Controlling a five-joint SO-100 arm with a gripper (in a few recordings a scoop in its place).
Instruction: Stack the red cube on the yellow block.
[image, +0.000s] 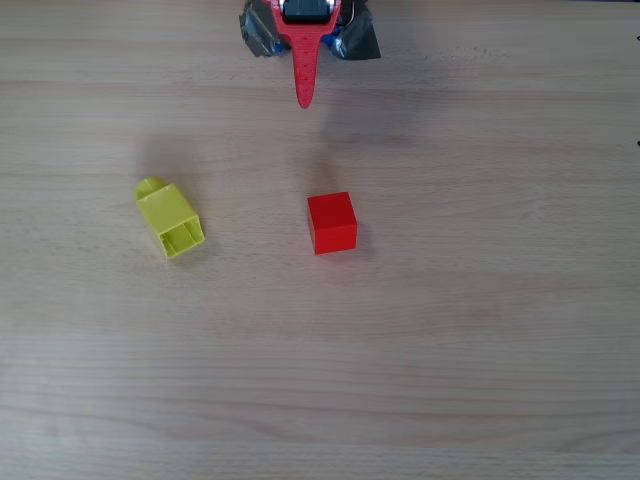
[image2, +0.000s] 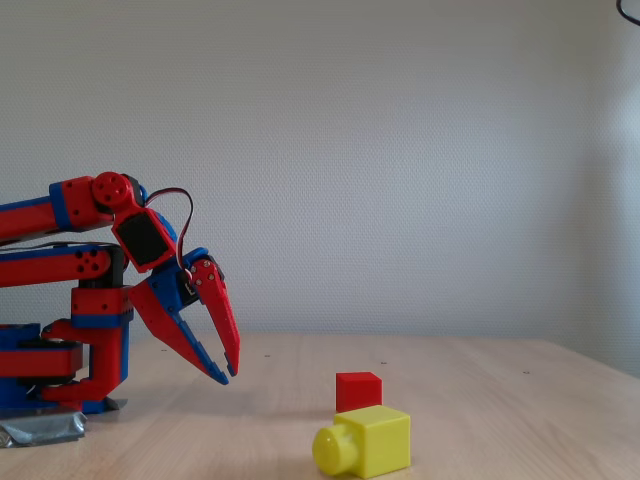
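Overhead view: red cube (image: 331, 223) mid-tabletop, well apart from yellow block (image: 169, 219) lying on its side to the left. Cube looks light, rigid, smooth plastic; likely slippery, so pinch two opposite flat faces. Tabletop (image: 450, 350) pale wood, matt.

Fixed view: gripper (image2: 227, 372) hovers above the tabletop, fingers (image2: 222, 320) nearly shut, holding nothing. Plain white wall (image2: 400, 150) behind.

Overhead view looks straight down; fixed view faces sideways at table (image2: 480, 390) level.

Bare table (image: 450, 340) surrounds red cube (image: 331, 222) on all sides
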